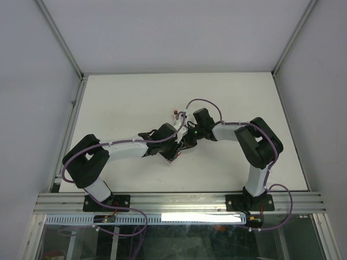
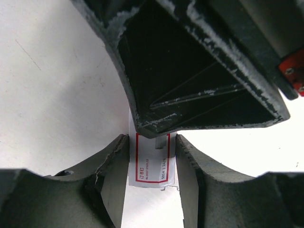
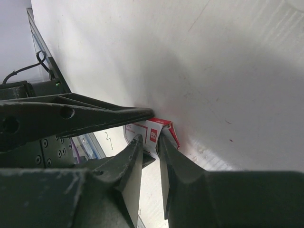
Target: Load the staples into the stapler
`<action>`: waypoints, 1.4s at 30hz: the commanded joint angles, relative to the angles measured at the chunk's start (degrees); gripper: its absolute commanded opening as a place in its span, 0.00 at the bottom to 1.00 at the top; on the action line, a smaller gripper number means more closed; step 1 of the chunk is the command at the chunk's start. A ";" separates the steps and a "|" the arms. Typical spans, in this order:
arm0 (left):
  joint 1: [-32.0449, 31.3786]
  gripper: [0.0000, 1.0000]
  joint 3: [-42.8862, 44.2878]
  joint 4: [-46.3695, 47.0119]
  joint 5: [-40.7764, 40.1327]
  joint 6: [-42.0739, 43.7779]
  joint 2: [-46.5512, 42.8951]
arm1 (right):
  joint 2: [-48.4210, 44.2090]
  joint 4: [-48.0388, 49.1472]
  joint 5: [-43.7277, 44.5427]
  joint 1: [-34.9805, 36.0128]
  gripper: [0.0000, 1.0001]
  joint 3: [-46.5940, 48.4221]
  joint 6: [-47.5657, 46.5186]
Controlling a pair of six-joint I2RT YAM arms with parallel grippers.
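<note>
The staples (image 2: 151, 164) are a small white box with a red frame and print on its face, and it hangs just above the white table (image 1: 124, 103). My left gripper (image 2: 152, 166) is shut on the box's long sides. In the right wrist view the box's end (image 3: 153, 134) carries a red logo and an open red flap. My right gripper (image 3: 151, 142) is shut narrowly on that end. One dark right finger (image 2: 190, 80) covers the box's far end in the left wrist view. From above, both grippers (image 1: 181, 143) meet at mid-table and hide the box. The stapler is out of view.
The table sits inside white walls with an aluminium frame (image 1: 179, 203) along the near edge by the arm bases. Purple cables (image 1: 203, 103) loop over the right wrist. The left gripper's finger (image 3: 71, 116) crosses the right wrist view just above the box.
</note>
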 commanded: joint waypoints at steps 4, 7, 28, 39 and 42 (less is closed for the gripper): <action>-1.09 0.42 -0.17 1.17 2.63 0.90 -0.66 | 0.39 3.60 -2.32 1.84 0.23 0.17 1.60; -1.10 0.43 -0.16 1.16 2.67 0.98 -0.36 | 0.67 4.60 -2.61 2.32 0.23 -0.24 2.35; -1.67 0.38 -0.57 1.09 2.34 1.25 -1.36 | -7.84 -2.86 5.19 0.17 0.35 -3.52 -0.66; -1.98 0.41 -0.54 1.04 2.23 1.34 -1.02 | -6.52 0.29 1.00 0.10 0.31 -5.11 1.53; -1.96 0.41 -0.48 1.07 2.13 1.34 -1.01 | -6.09 0.40 0.54 0.18 0.29 -5.11 1.67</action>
